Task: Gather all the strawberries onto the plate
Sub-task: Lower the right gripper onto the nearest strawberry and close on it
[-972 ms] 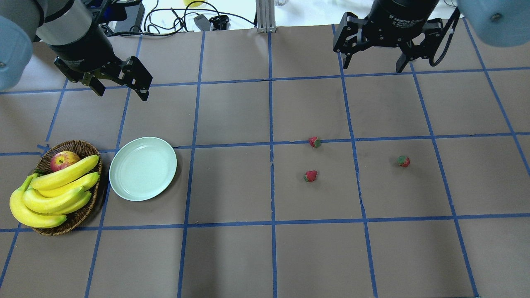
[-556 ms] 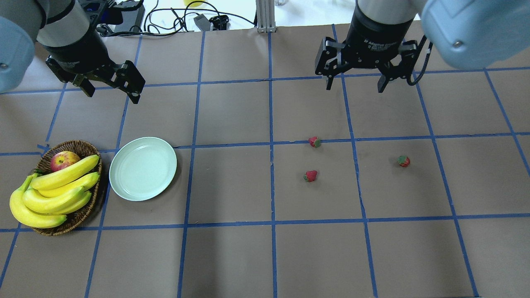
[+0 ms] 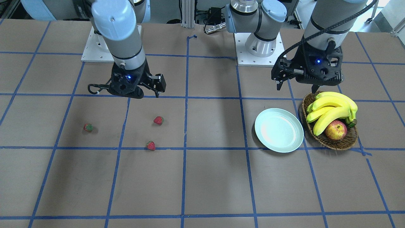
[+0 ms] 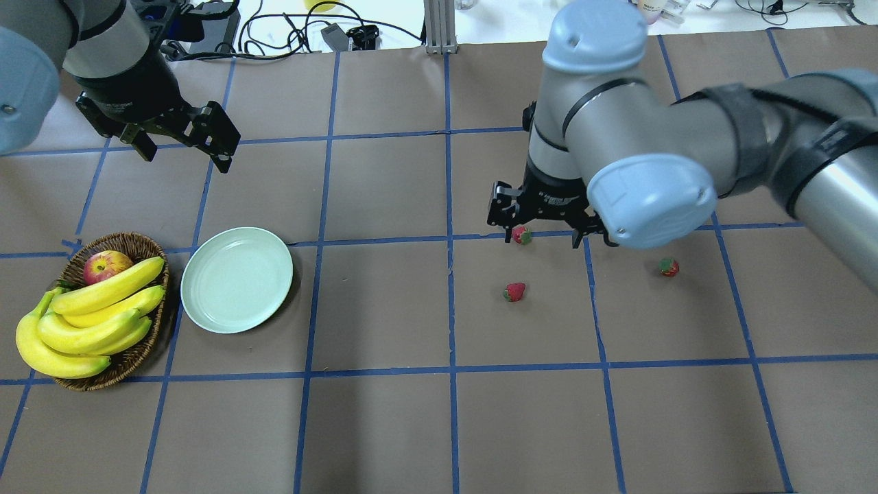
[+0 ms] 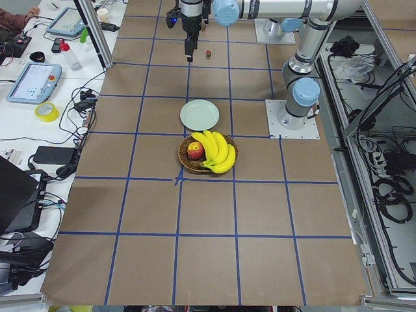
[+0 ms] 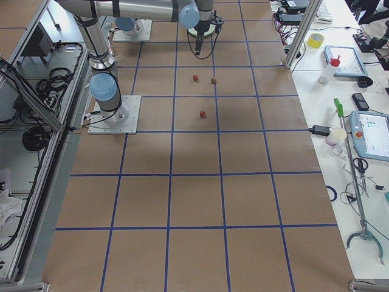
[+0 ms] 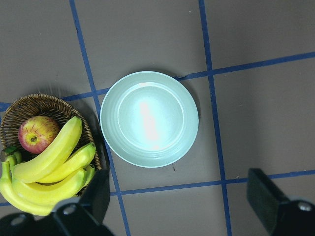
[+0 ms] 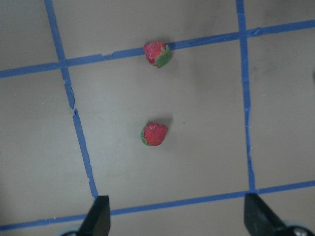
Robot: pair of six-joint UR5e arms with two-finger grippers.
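Observation:
Three strawberries lie on the brown table: one on a blue tape line (image 4: 521,235) (image 3: 151,145), one just nearer the robot (image 4: 514,291) (image 3: 158,120), and one off to the robot's right (image 4: 669,267) (image 3: 88,127). My right gripper (image 4: 537,228) (image 3: 133,93) hovers open and empty above the middle pair, which show in the right wrist view as a strawberry on the tape (image 8: 156,53) and another strawberry (image 8: 154,134) beyond the gripper (image 8: 177,216). The pale mint plate (image 4: 236,279) (image 3: 279,130) (image 7: 149,118) is empty. My left gripper (image 4: 184,149) (image 7: 179,206) hangs open past the plate.
A wicker basket (image 4: 130,241) (image 3: 335,144) with bananas (image 4: 89,315) and an apple (image 4: 106,265) stands right beside the plate. Cables and boxes (image 4: 288,31) lie beyond the table's far edge. Blue tape lines grid the table.
My right arm has come down and now hovers over the two middle strawberries. My left gripper has barely shifted.

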